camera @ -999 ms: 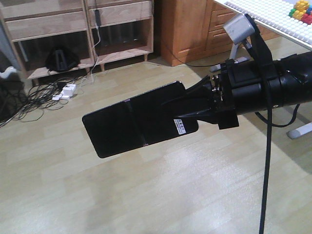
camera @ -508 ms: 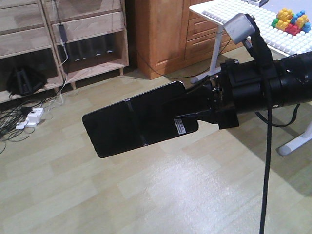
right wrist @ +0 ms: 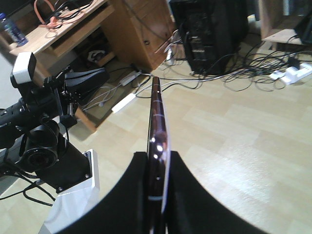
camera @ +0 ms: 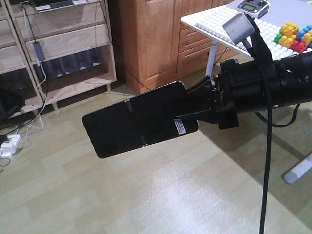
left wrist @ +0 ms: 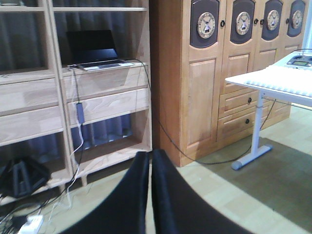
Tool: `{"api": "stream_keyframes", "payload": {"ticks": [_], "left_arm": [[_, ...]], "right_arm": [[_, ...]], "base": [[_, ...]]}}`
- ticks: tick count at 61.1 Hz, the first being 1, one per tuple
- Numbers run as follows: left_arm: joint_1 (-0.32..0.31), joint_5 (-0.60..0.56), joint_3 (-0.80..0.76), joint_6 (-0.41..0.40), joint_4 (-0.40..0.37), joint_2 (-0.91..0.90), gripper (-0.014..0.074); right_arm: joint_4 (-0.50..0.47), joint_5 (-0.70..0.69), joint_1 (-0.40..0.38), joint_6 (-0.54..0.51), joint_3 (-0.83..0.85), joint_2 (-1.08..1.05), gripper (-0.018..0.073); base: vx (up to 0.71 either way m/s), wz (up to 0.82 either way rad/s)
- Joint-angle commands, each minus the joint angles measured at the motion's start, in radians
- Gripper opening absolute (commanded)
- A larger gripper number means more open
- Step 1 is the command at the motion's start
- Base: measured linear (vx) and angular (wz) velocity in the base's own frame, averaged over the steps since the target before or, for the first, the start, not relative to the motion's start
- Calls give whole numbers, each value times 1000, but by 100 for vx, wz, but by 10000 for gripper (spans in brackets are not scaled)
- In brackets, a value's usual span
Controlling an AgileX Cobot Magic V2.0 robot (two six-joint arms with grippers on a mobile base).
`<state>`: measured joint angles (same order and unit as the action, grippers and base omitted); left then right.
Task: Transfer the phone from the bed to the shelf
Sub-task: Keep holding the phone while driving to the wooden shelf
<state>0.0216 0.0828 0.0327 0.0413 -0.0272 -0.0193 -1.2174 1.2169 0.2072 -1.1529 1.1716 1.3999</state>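
Observation:
The phone, thin, black and glossy with a small white sticker, hangs tilted on edge above the floor in the front view. My right gripper is shut on its sticker end. In the right wrist view the phone shows edge-on, pinched between both pads of the right gripper. My left gripper is shut with nothing in it and faces the pale-wood shelf. That shelf stands at the back left in the front view. The bed is out of view.
A grey laptop stands open on the shelf, with cables hanging from it. Right of the shelf is an orange-brown wardrobe. A white table carries coloured bricks. A power strip and a black computer tower are on the floor.
In the front view the room has slid left: shelf and wardrobe moved leftward and more of the white table came in. The phone and right gripper keep their place in the frame.

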Motion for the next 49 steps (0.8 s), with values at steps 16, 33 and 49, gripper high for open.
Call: {"api": "stream_keyframes", "payload": {"ticks": [16, 33, 49], "left_arm": [[0, -71, -25, -9, -10, 2, 1], [0, -71, -25, -9, -10, 2, 1], [0, -71, -25, -9, -10, 2, 1]], "right_arm": [[-93, 71, -1, -10, 24, -36, -2], [-93, 71, -1, -10, 24, -36, -2], [-93, 71, -1, -10, 24, -36, -2]], "base": [[48, -6], [48, -6], [48, 2]]}}
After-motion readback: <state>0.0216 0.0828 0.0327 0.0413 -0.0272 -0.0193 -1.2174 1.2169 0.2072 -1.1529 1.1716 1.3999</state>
